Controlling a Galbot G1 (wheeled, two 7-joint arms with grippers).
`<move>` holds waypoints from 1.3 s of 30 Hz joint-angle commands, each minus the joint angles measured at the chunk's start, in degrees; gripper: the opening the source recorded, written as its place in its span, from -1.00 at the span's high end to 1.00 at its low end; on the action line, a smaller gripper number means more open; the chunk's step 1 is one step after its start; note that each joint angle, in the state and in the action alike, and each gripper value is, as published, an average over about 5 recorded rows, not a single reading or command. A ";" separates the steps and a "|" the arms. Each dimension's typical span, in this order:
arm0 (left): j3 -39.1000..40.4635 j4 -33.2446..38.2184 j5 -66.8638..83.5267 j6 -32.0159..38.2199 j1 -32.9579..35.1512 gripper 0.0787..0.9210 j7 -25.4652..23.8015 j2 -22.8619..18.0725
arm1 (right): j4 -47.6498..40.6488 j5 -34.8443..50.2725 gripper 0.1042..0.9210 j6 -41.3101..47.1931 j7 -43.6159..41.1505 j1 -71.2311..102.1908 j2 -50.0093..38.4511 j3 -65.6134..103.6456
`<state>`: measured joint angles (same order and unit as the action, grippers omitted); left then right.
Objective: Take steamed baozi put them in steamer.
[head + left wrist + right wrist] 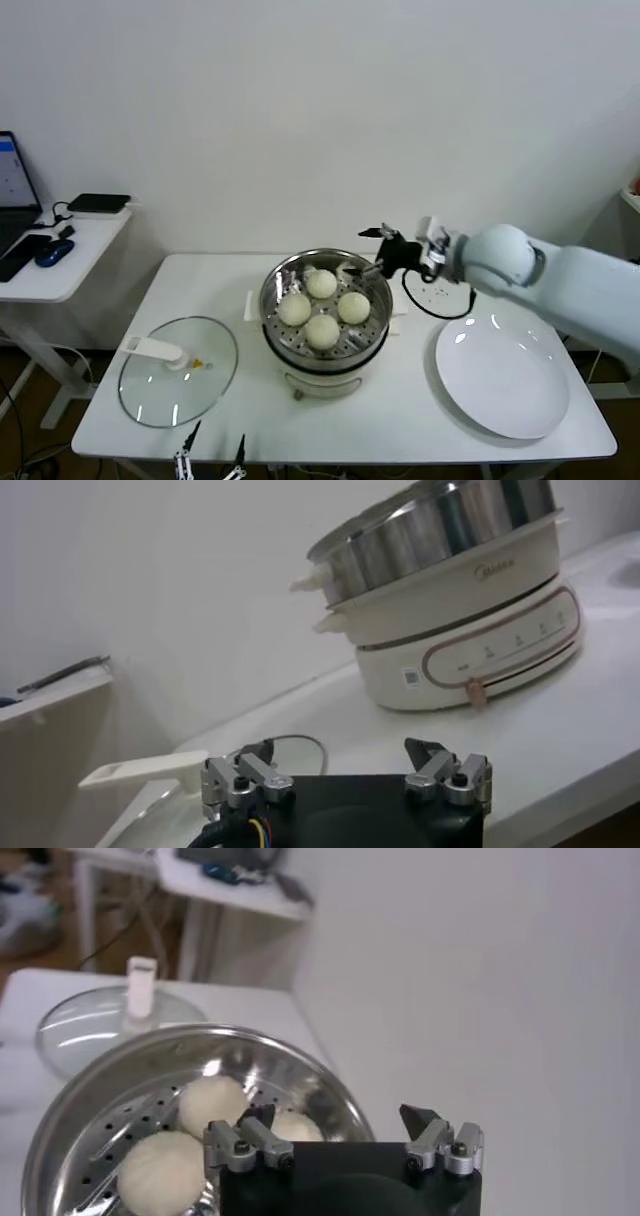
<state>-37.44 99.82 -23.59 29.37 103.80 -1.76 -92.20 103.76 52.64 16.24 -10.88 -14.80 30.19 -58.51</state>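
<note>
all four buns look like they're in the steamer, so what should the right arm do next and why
Probably draw the right gripper up and back toward the round white plate. All four cream-white round dough buns already sit in the shiny perforated steel steamer basket, the plate is bare, and the gripper hangs open and empty over the basket's rim, so nothing remains to pick. The left gripper waits low at the table's front edge.

A white surface (420,420) is seen against a pale wall, with three items set directly on it: the steamer (325,310) at centre on its cream base, a glass lid (178,372) with a white handle toward the left, and a white plate (502,375) toward the right
</note>
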 commanded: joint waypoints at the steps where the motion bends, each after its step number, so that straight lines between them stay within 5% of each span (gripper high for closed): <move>1: -0.27 -1.08 1.47 0.22 -0.65 -0.77 -0.06 -0.06 | 13.54 -11.00 -0.76 -10.33 15.72 65.66 -10.74 56.99; 8: -0.53 -1.67 1.59 0.53 -0.91 -0.77 -0.11 -0.27 | 14.20 -24.93 -0.76 -15.51 11.74 99.59 10.79 87.53; 18: -0.64 -2.80 1.64 1.13 -1.35 -0.77 -0.05 -0.68 | 10.94 -32.76 -0.76 -33.92 6.62 115.88 32.53 92.61; 29: -0.20 -2.02 1.67 1.55 -0.81 -0.77 0.11 -1.00 | 5.06 -33.90 -0.76 -49.44 5.98 118.99 43.61 89.87; 39: 0.00 -1.30 1.58 1.64 -0.51 -0.77 0.08 -0.78 | 4.33 -34.65 -0.76 -51.39 6.30 119.85 45.83 89.52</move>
<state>-37.42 98.37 -22.02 30.94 103.15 -1.68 -92.20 109.56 20.52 -27.48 -4.37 98.62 68.77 27.07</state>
